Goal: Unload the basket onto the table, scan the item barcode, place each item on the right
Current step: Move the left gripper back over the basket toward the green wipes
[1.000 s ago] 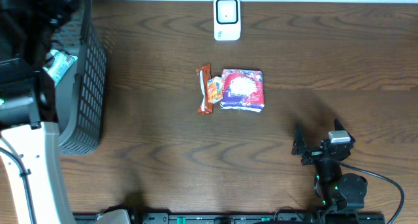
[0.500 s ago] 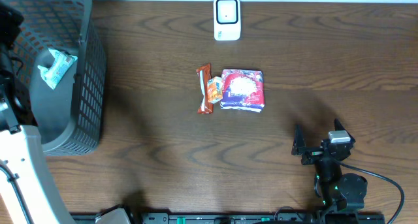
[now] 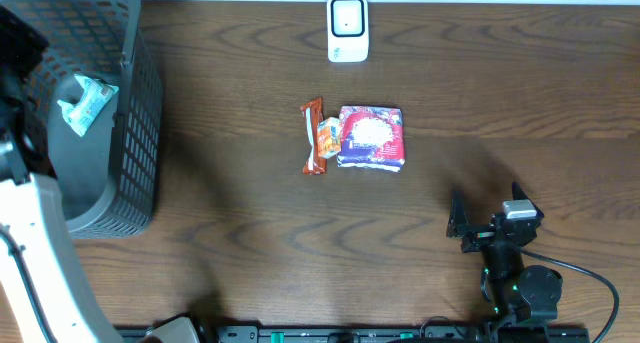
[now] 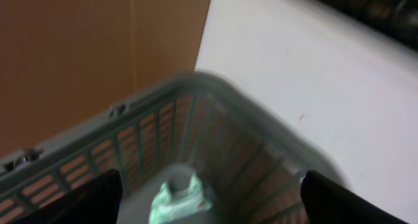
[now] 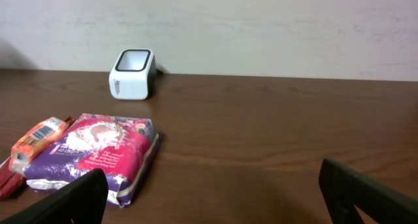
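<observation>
The dark wooden tabletop carries everything. At its left end stands a grey slatted basket, directly beneath the left claw, which hangs above the basket's rim with its two dark fingertips spread wide and nothing between them. The right claw sits low over the near right part of the tabletop, likewise spread wide and empty. Ahead of the right claw and off to its left, a purple-and-pink snack packet lies flat, well apart from the fingers. Farther ahead of that claw, at the tabletop's far edge by the wall, a white barcode scanner stands upright, apart from the packet. A long brown bar lies on the side of the snack packet away from the right claw, and a small orange packet rests between the two, touching both. Below the left claw, a small teal packet lies on the basket's floor.
</observation>
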Tool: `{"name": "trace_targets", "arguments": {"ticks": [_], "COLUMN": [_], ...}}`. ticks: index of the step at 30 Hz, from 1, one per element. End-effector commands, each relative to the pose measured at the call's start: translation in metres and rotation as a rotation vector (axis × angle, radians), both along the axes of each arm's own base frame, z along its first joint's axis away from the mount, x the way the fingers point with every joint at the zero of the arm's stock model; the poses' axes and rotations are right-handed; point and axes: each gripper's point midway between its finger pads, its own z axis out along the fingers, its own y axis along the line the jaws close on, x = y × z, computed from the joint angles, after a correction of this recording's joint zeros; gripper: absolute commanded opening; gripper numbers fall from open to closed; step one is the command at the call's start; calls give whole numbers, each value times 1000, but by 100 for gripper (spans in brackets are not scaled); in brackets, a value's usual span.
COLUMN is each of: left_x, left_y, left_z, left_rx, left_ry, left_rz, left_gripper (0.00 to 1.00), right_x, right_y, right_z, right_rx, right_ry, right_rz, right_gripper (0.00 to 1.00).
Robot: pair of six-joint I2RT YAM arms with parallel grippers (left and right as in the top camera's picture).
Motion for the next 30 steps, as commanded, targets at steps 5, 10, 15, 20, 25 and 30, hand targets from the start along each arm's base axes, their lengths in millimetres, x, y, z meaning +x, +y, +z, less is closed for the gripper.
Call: {"name": "trace_targets", "arguments": {"ticks": [5, 10, 15, 20, 25, 30], "left_x": [1, 7, 19, 42, 72, 97], "left_y": [35, 50, 59, 65, 66, 48], "left_z": [-69, -110, -150, -196, -227, -270], "left_rx": [21, -18, -44, -78, 21, 98], "left_ry": [269, 372, 463, 518, 596, 679], "left_rz": [128, 141, 131, 91, -87, -375], "left_gripper": [88, 87, 86, 78, 77, 84], "right_x": [0, 0, 0, 0, 0, 0], "right_y": [-2, -2, -2, -2, -2, -2], "right_z": [-1, -1, -1, -1, -1, -1], "right_rx": [-7, -7, -7, -7, -7, -7], "right_ry": [-1, -1, -1, -1, -1, -1], "right_rz": [-8, -8, -8, -8, -8, -8], "right_gripper": [99, 99, 99, 99, 99, 99]}}
